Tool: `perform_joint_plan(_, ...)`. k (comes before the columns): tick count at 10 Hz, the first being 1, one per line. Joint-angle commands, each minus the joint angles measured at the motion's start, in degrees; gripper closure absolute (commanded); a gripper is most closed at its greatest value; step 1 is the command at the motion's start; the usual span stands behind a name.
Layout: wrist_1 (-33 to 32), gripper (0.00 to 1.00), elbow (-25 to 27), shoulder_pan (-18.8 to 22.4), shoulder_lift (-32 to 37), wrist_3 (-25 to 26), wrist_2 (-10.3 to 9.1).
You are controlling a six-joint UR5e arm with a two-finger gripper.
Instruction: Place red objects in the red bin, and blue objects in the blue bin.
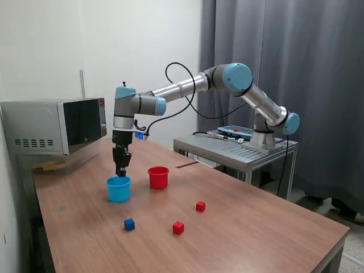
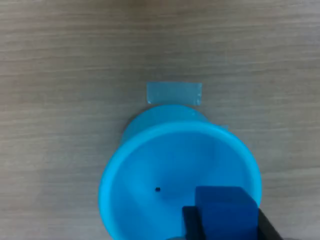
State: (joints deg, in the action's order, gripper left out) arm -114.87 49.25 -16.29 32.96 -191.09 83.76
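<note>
My gripper (image 1: 121, 168) hangs straight down just over the light blue bin (image 1: 118, 189). In the wrist view the gripper (image 2: 226, 227) is shut on a dark blue cube (image 2: 224, 205), which hovers above the open mouth of the blue bin (image 2: 150, 165). The red bin (image 1: 158, 177) stands just to the exterior view's right of the blue one. Another dark blue cube (image 1: 129, 224) lies on the table in front of the blue bin. Two red cubes (image 1: 201, 206) (image 1: 178, 227) rest further to the exterior view's right.
A microwave (image 1: 57, 126) sits at the table's back, on the exterior view's left. A metal stand (image 1: 239, 147) carries the arm's base behind the table. A strip of blue tape (image 2: 174, 93) is stuck on the wooden table (image 1: 256, 227) beside the blue bin.
</note>
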Motion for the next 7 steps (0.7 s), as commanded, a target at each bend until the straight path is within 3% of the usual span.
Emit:
perform_joint_plan(1, 0.0, 1.0, 0.14, 0.2, 0.09, 0.1, 0.0)
perform_joint_plan(3, 0.0, 1.0, 0.06, 0.2, 0.0, 0.1, 0.0)
perform_joint_plan(4, -0.09, 0.0, 0.14, 0.2, 0.0, 0.1, 0.0)
perform_joint_plan(7, -0.17, 0.0, 0.14, 0.2, 0.0, 0.1, -0.09)
